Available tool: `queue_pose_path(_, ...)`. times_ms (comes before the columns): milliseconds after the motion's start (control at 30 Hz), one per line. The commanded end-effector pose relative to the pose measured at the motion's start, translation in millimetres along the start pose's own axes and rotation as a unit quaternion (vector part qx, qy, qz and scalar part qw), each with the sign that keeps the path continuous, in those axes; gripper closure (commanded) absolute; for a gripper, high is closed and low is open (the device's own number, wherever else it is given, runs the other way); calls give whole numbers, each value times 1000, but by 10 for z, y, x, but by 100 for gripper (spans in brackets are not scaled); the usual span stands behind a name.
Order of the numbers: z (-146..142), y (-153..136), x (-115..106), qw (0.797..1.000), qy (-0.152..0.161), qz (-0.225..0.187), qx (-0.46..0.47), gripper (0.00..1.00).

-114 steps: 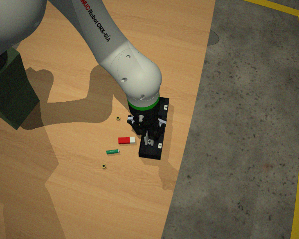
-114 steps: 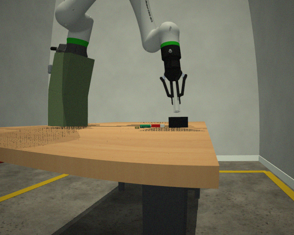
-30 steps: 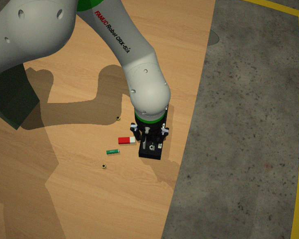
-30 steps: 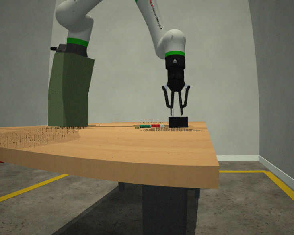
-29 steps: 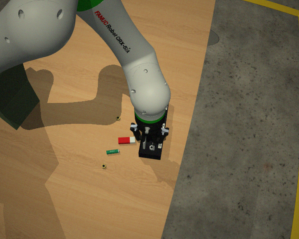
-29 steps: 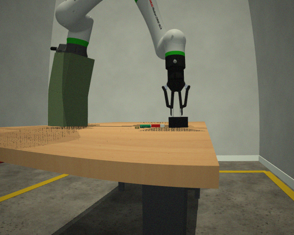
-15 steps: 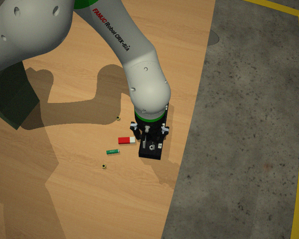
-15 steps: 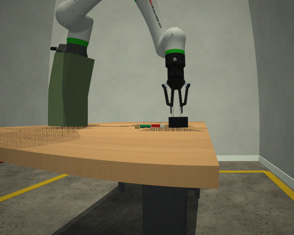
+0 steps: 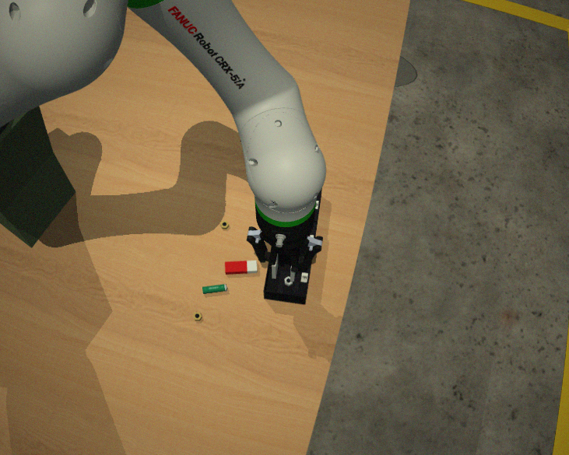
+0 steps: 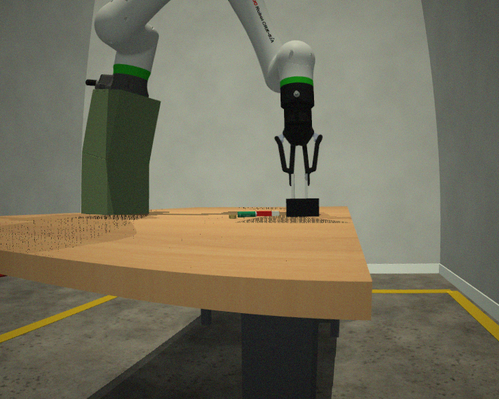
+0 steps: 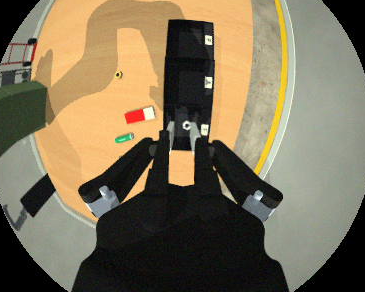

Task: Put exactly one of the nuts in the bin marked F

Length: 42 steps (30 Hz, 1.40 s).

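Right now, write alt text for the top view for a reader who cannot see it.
A grey robot arm holds its gripper, fingers slightly apart and empty, over a black bin strip with a silver nut lying in one compartment. To the left on the wooden table lie a red-and-white block, a green cylinder and two brass nuts.
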<state>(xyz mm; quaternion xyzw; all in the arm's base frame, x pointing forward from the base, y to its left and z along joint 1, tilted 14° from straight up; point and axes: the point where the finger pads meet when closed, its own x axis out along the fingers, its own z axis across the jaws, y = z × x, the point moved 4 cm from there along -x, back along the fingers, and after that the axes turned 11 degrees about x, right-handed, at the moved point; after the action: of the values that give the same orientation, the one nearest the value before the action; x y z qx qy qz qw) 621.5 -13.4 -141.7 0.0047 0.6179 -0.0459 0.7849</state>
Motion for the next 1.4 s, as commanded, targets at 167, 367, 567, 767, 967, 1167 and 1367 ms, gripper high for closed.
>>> queue_pose_path(167, 2, -1, -238, 1000, 0, 0, 0, 81)
queue_pose_path(367, -6, 2, -318, 1000, 0, 0, 0, 0)
queue_pose_path(567, -6, 2, -478, 1000, 0, 0, 0, 0)
queue_pose_path(767, -6, 2, -718, 1000, 0, 0, 0, 0)
queue_pose_path(967, -6, 2, -958, 1000, 0, 0, 0, 0)
queue_pose_path(1167, -6, 2, -1118, 1000, 0, 0, 0, 0)
queue_pose_path(1367, -6, 2, -1358, 1000, 0, 0, 0, 0)
